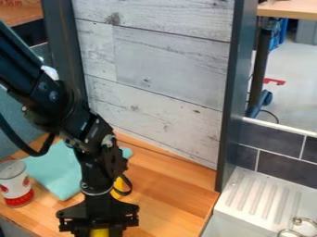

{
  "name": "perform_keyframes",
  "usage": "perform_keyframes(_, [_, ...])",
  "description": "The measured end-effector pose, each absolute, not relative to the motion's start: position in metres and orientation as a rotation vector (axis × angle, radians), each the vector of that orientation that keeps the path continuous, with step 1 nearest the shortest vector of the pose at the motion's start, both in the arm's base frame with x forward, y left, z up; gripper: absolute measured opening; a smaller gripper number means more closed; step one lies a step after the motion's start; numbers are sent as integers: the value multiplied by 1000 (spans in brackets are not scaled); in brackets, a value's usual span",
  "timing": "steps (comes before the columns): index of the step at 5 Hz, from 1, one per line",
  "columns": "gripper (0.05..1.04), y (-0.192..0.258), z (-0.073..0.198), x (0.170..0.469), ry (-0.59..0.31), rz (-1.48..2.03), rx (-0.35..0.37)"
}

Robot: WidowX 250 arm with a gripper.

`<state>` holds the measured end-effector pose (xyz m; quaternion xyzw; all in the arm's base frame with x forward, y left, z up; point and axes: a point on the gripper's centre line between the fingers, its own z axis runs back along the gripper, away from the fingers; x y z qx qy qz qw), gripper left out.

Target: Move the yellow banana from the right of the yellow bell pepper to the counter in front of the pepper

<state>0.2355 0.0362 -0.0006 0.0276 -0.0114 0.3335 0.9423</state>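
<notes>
Wood counter (167,185): lower left to lower centre of the frame. White-and-red can (15,183): upright at the left edge, just beside a light teal cloth (53,171) lying on the counter; contact between the two unclear. Panel of whitewashed planks (170,69): upper centre, between two dark upright posts, left post (62,41) and right post (237,88). Right of the latter: dark tiles (272,139) with pale joints, above a white ridged drainboard (250,194). Curved metal fitting (300,221): lower right corner. Upper right: wooden tabletop (288,10), grey floor (297,69), small red object (274,82).
</notes>
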Motion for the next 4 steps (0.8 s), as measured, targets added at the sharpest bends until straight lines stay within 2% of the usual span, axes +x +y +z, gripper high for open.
perform_keyframes(1, [957,36,19,234,-36,663,57])
perform_keyframes(2, [1005,38,60,246,-113,679,93])
perform_keyframes(3, [1001,39,90,245,-105,648,111])
perform_keyframes(4, [1001,30,115,233,-8,400,86])
